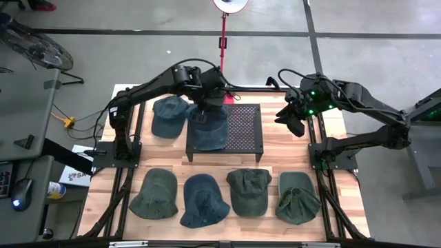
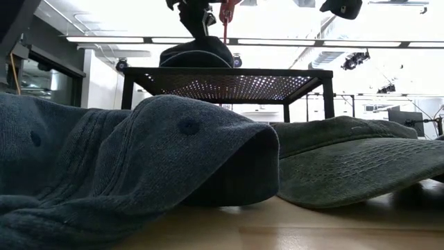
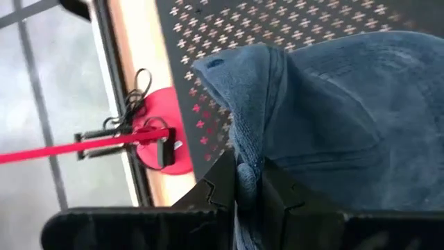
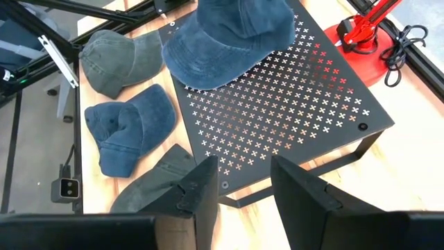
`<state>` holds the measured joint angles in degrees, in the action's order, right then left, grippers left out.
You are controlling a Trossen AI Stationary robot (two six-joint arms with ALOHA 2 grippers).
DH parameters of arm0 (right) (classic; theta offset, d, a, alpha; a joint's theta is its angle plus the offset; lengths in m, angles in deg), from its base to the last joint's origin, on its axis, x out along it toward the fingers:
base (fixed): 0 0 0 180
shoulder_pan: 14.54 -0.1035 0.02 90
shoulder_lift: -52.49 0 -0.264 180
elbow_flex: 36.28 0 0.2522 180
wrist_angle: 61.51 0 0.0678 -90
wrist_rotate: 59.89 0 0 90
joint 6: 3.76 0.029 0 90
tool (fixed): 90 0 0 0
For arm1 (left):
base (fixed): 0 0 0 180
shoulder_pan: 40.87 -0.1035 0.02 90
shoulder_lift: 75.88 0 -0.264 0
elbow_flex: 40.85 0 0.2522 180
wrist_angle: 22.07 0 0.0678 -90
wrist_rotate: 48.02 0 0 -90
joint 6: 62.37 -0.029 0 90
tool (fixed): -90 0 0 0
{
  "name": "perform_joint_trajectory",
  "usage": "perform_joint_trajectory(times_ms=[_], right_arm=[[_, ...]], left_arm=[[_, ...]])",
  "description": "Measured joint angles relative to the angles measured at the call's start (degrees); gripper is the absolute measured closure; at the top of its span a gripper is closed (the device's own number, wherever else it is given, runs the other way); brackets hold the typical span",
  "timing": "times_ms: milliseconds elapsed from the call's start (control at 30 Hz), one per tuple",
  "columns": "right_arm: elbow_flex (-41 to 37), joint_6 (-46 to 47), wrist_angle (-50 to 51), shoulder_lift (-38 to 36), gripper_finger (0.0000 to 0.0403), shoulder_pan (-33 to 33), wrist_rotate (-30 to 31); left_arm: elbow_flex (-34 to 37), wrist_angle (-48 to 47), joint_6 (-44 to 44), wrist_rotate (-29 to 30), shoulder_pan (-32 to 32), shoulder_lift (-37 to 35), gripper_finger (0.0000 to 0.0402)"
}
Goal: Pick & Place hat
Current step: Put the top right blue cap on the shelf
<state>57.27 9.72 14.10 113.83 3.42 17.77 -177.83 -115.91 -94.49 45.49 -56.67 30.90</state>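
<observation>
A dark blue cap (image 1: 209,129) lies on the black perforated stand (image 1: 244,131), brim toward the table's near edge; the low view shows the cap (image 2: 198,54) resting on the stand top. My left gripper (image 1: 209,103) stands over the far part of the cap's crown, shut on the blue cloth (image 3: 248,167). My right gripper (image 1: 293,116) hovers open beyond the stand's right side, touching nothing; its wrist view looks past the gripper (image 4: 243,187) at the stand and the cap (image 4: 229,38). My left gripper pinches a raised fold of the cap's crown (image 3: 244,149) between its two fingers (image 3: 222,182), at the far side of the crown. The fingers come from above, pointing down. The cap's brim and the rest of the crown lie on the perforated stand top (image 3: 208,42).
A teal cap (image 1: 169,114) lies on the table left of the stand. Several caps sit in a row along the near edge: green (image 1: 155,194), blue (image 1: 204,200), green (image 1: 248,189), green (image 1: 298,198). A red clamp base (image 3: 156,135) stands behind the stand.
</observation>
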Motion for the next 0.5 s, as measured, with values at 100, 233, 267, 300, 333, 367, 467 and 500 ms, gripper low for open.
perform_joint_trajectory(times_ms=[100,233,267,300,333,367,467,500], right_arm=[[0.0,0.0,0.0,0.0,0.0277,0.0,0.0],[0.0,-0.3,0.0,0.0,0.0277,0.0,0.0],[0.0,-0.3,0.0,0.0,0.0277,0.0,0.0],[0.0,-0.3,0.0,0.0,0.0277,0.0,0.0],[0.0,-0.3,0.0,0.0,0.0277,0.0,0.0],[0.0,-0.3,0.0,0.0,0.0277,0.0,0.0],[0.0,-0.3,0.0,0.0,0.0277,0.0,0.0],[0.0,-0.4,0.0,0.0,0.0277,0.0,0.0]], left_arm=[[0.0,0.0,-2.3,-1.1,0.0,0.3,0.0377],[0.0,-0.2,-4.0,-2.2,0.0,0.7,0.0377],[0.0,-0.2,-4.4,-2.4,0.0,0.8,0.0377],[-0.1,-0.2,-5.0,-2.4,0.0,0.9,0.0377],[-0.1,-0.4,-5.4,-2.5,0.0,1.0,0.0377],[-0.1,-0.8,-5.6,-2.5,0.0,1.1,0.0377],[-0.1,-1.4,-6.5,-2.6,0.0,1.4,0.0377],[-0.1,-1.5,-6.6,-2.5,0.0,1.4,0.0377]])
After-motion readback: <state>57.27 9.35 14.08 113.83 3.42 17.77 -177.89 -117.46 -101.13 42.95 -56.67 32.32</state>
